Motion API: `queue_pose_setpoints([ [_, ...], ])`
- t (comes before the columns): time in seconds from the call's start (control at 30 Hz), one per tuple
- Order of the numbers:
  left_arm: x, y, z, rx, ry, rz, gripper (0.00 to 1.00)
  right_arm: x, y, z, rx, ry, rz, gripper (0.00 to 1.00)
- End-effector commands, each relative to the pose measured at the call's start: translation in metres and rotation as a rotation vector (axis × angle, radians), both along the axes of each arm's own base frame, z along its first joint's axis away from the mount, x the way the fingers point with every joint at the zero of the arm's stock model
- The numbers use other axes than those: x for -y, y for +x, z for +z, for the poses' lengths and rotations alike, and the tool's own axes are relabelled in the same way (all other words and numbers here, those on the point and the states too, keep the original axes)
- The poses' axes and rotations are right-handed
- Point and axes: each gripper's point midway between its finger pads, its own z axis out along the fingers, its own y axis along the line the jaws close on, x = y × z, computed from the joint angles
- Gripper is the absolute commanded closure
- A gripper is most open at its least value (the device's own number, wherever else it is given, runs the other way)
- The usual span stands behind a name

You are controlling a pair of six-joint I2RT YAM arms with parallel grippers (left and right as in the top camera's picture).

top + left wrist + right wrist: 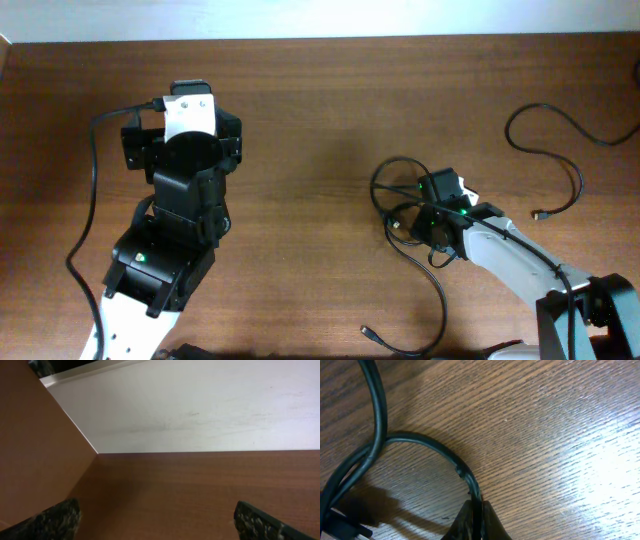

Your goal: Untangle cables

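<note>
One thin black cable [383,172] lies in tangled loops at the right middle of the wooden table, with a tail running down to a plug [366,331]. My right gripper [410,218] sits on this bundle. In the right wrist view its jaws [476,512] are shut on a strand of the cable [427,442], and another strand [377,405] crosses beside it. A second black cable [575,175] lies apart in a loose curve at the far right, its plug [540,214] free. My left gripper [157,527] is open and empty, far from the cables.
The left arm [185,170] stands folded over the left side of the table, its own thick wire [92,190] looping beside it. The left wrist view faces the table's far edge and a white wall [200,405]. The right arm's base [590,310] is at the lower right.
</note>
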Motion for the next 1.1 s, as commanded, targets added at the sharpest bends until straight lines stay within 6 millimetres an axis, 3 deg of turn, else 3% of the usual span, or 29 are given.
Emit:
queue_pose_setpoints([
  [0.0, 0.001, -0.001, 0.003, 0.004, -0.003, -0.015, 0.01, -0.017, 0.021, 0.033, 0.097, 0.046, 0.127, 0.96],
  [0.07, 0.01, 0.002, 0.001, -0.002, -0.021, -0.072, 0.01, -0.03, 0.053, 0.115, 0.299, 0.065, 0.229, 0.96],
  [0.1, 0.016, 0.003, 0.0, -0.007, -0.032, -0.106, 0.01, -0.034, 0.067, 0.181, 0.444, 0.047, 0.312, 0.96],
  [0.13, 0.021, 0.005, 0.001, -0.001, -0.044, -0.133, 0.01, -0.036, 0.07, 0.224, 0.524, 0.022, 0.371, 0.96],
  [0.17, 0.026, 0.006, 0.002, 0.004, -0.055, -0.159, 0.01, -0.036, 0.07, 0.259, 0.58, -0.015, 0.445, 0.96],
  [0.23, 0.035, 0.007, 0.001, -0.001, -0.071, -0.209, 0.01, -0.034, 0.063, 0.302, 0.622, -0.083, 0.549, 0.96],
  [0.3, 0.063, 0.013, 0.001, 0.013, -0.191, -0.332, 0.01, -0.032, 0.057, 0.318, 0.627, -0.09, 0.561, 0.96],
  [0.33, 0.101, 0.016, -0.001, -0.002, -0.259, -0.525, 0.01, -0.034, 0.052, 0.329, 0.637, -0.099, 0.602, 0.96],
  [0.43, 0.186, 0.011, 0.001, -0.019, -0.388, -0.984, 0.03, -0.032, 0.045, 0.347, 0.652, -0.108, 0.619, 0.96],
  [0.47, 0.226, 0.001, -0.003, -0.041, -0.446, -1.246, 0.02, -0.031, 0.042, 0.351, 0.649, -0.114, 0.628, 0.96],
  [0.5, 0.253, -0.012, -0.011, -0.076, -0.498, -1.458, 0.01, -0.03, 0.039, 0.352, 0.642, -0.114, 0.629, 0.96],
  [0.57, 0.277, -0.032, -0.03, -0.129, -0.56, -1.763, 0.01, -0.029, 0.036, 0.35, 0.629, -0.118, 0.637, 0.96],
  [0.63, 0.285, -0.052, -0.038, -0.131, -0.593, -2.047, 0.01, -0.029, 0.036, 0.35, 0.627, -0.117, 0.637, 0.96],
  [0.7, 0.283, -0.062, -0.043, -0.12, -0.563, -2.193, 0.01, -0.03, 0.035, 0.35, 0.63, -0.111, 0.641, 0.96],
  [0.87, 0.285, -0.058, -0.066, -0.206, -0.626, -2.208, 0.01, -0.034, 0.025, 0.364, 0.681, -0.077, 0.659, 0.96],
  [0.93, 0.292, -0.04, -0.077, -0.231, -0.675, -2.109, 0.01, -0.035, 0.016, 0.374, 0.719, -0.059, 0.668, 0.96],
  [1.0, 0.296, -0.039, -0.06, -0.215, -0.693, -2.096, 0.02, -0.035, 0.014, 0.377, 0.729, -0.065, 0.675, 0.96],
  [1.07, 0.289, -0.052, -0.01, -0.078, -0.632, -2.156, 0.01, -0.038, 0.017, 0.369, 0.702, -0.059, 0.693, 0.96],
])
